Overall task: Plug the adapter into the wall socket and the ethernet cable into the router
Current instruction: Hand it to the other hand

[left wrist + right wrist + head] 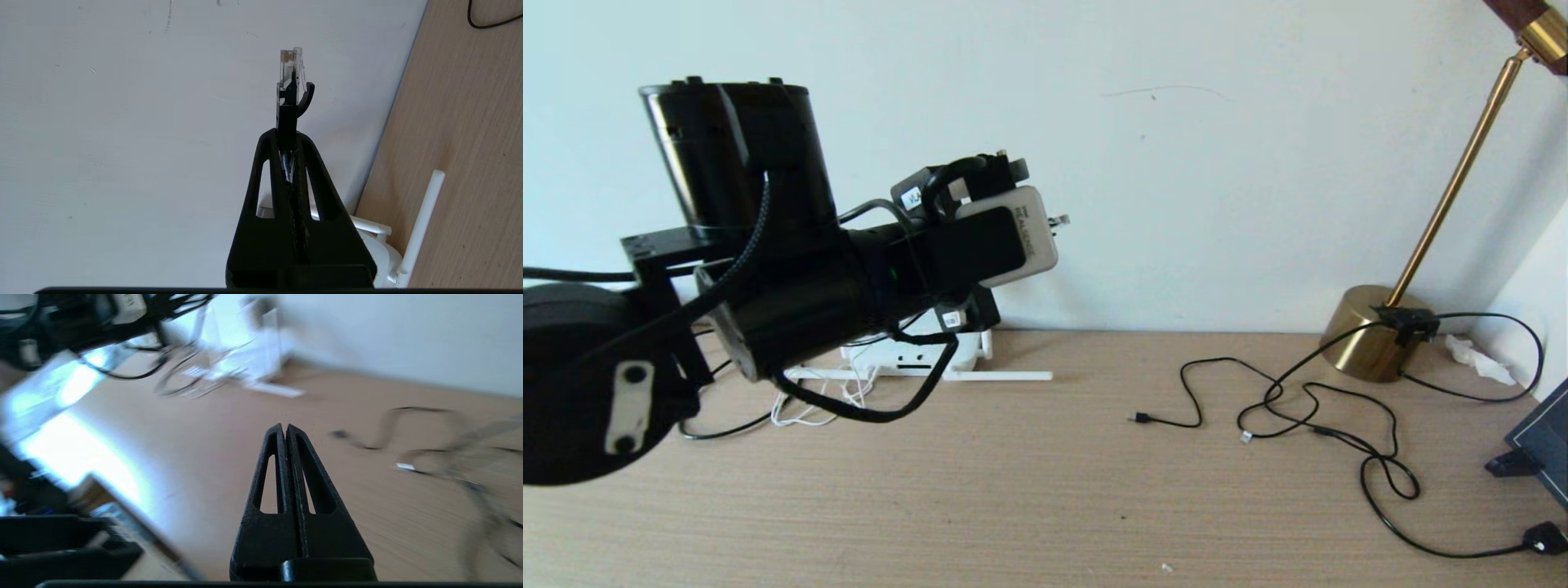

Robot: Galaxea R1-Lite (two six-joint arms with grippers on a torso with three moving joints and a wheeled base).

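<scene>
Black, slotted left jaws [287, 136] clamp the ethernet cable [291, 85], its clear plug tip raised before the wall above the white router [378, 253]. My right jaws [284, 430] sit together over the wood-grain surface [1029, 498].

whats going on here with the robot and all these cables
The left gripper is shut on the ethernet cable, its clear-tipped plug sticking out past the fingertips toward the wall, not yet in the router that stands on the table by the wall. The right gripper is shut and empty above the table.
</scene>
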